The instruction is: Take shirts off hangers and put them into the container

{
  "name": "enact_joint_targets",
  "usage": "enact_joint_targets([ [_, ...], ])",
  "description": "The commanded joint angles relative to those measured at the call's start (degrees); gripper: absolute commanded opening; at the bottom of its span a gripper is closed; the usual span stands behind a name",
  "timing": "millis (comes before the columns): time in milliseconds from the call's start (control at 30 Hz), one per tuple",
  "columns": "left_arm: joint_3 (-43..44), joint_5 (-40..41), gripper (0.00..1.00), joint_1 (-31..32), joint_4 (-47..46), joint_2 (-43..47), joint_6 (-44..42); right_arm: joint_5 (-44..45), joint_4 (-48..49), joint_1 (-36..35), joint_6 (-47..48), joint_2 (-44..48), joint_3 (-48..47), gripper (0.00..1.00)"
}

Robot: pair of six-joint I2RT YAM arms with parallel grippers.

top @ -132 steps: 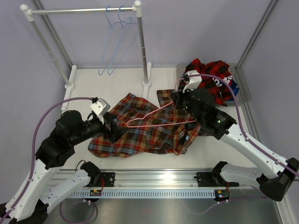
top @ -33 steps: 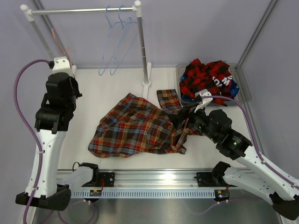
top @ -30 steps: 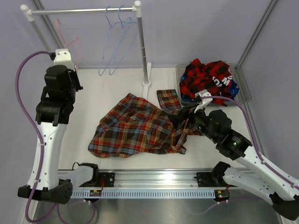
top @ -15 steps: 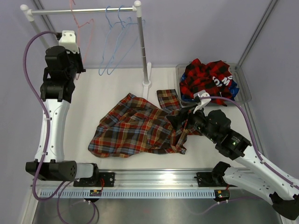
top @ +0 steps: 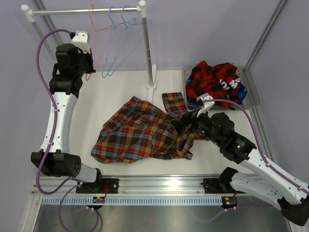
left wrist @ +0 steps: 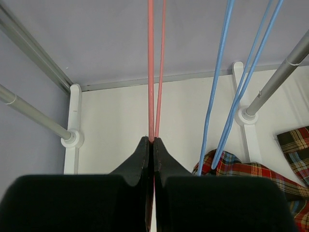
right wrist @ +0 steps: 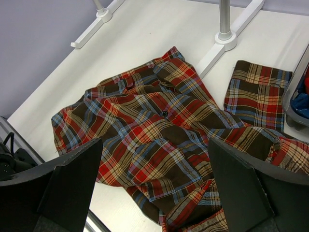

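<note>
Raised to the rack (top: 58,11), left tool (left wrist: 151,140) pinches pink hanger (left wrist: 150,72)

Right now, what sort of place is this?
Likely a robot lab bench staged for laundry practice: two arms at a white table, a small clothes rack with wire hangers, a bin holding shirts.

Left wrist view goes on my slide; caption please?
Left pincer shut on the pink hanger, blue hangers beside it, plaid shirt on the table.
</note>
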State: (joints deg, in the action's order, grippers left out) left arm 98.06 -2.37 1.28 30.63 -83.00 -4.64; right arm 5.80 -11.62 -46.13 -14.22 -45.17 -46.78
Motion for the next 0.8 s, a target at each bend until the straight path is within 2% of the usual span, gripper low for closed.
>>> enact_joint_targets([
  [0,-0.3,-2.7,0.02,-0.3,-4.5,0.9,0.5,-1.0,2.7,-0.5,0.6,-0.4,-0.2,1.00],
  [33,-1.1,-2.7,0.09,-0.4,-4.4,1.2,0.7,-0.8,2.6,-0.4,0.5,-0.9,-0.2,0.99],
  [67,-1.6,-2.6,0.19,-0.4,-4.4,1.5,0.9,-0.7,2.5,-0.5,0.4,-1.1,-0.4,1.00],
  [167,-3.2,-1.8,0.34,-0.4,-4.4,3.3,1.3,0.0,1.6,-0.5,0.0,-2.9,-0.7,1.00],
  [267,-4.7,-0.9,0.43,-0.4,-4.4,5.2,1.7,-0.3,0.8,-0.5,-0.6,-5.4,-1.0,0.99],
  [400,-7.0,1.2,0.63,-0.4,-4.4,8.5,3.5,-1.1,-0.3,-0.5,-1.2,-9.1,-1.6,0.99],
  [533,-10.6,5.5,0.70,-0.4,-3.6,16.3,4.4,-1.6,-1.9,-0.7,-0.3,-16.4,-3.7,0.99],
  [633,-15.3,9.7,0.80,-0.4,-3.2,21.8,6.8,0.2,-2.7,-1.9,-0.3,-22.6,-5.9,0.99],
  [767,-23.4,12.5,0.85,-0.4,-3.3,33.6,8.9,3.2,-3.3,-3.3,-2.7,-31.8,-9.6,1.00],
])
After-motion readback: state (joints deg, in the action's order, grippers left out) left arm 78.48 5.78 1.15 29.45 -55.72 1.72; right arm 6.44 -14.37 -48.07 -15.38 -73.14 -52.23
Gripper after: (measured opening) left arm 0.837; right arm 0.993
